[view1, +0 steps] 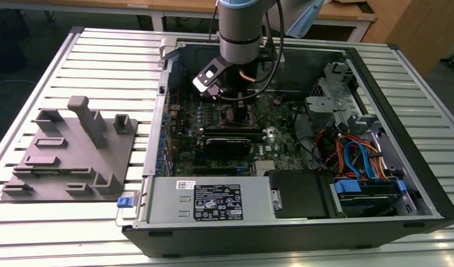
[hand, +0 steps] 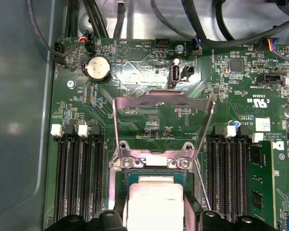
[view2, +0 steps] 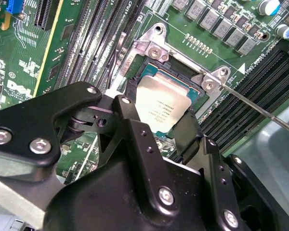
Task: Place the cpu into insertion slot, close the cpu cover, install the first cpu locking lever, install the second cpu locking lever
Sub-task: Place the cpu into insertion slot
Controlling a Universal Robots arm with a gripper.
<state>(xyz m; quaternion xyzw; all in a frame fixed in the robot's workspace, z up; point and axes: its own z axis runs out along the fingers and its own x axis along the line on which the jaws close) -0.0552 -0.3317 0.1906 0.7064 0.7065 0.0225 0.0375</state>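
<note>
My gripper reaches down into the open computer case over the green motherboard. In both wrist views its black fingers hug two opposite edges of the cpu, a silver-grey square chip. The cpu lies level in or just above the insertion slot, whose silvery rim shows around it. The cpu cover stands tilted up and open behind the slot. A thin wire locking lever sticks out from one corner, raised. Another lever lies along the opposite side.
Long black memory slots flank the socket on both sides. A black card, the power supply, and a drive cage with coloured cables crowd the case. A grey fixture block sits on the table at the exterior view's left.
</note>
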